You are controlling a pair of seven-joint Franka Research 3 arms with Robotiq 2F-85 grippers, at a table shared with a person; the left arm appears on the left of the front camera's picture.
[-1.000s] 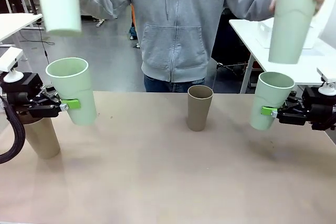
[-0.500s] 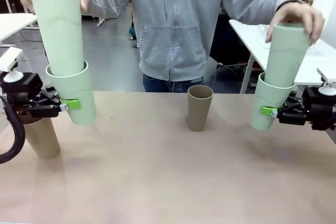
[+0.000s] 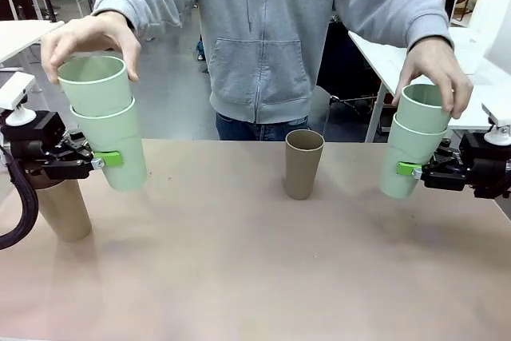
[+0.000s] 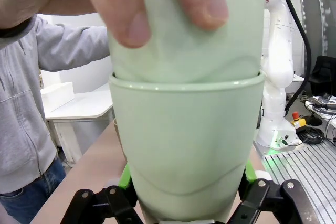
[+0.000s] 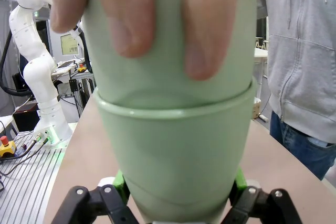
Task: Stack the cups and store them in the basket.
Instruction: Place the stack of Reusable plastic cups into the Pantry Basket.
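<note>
The left gripper [image 3: 118,160] and right gripper [image 3: 402,169] are each clamping a pale mint green matte tumbler [image 3: 112,137] low on its tapered wall, above the table [image 3: 239,269]. The person's hands [image 3: 89,36] are holding another nested inside. They're looking light, stiff and slick, so I'd be gripping gently.

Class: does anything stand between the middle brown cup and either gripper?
Nothing stands on the table between the middle brown cup and either gripper. However, the left gripper is shut on the left mint cup, the right gripper on the right mint cup.

Robotics lab: white worktables [image 3: 17,33], a grooved aluminium bench [image 4: 310,166], a red emergency-stop button [image 4: 297,116], loose cables [image 4: 314,136]
</note>
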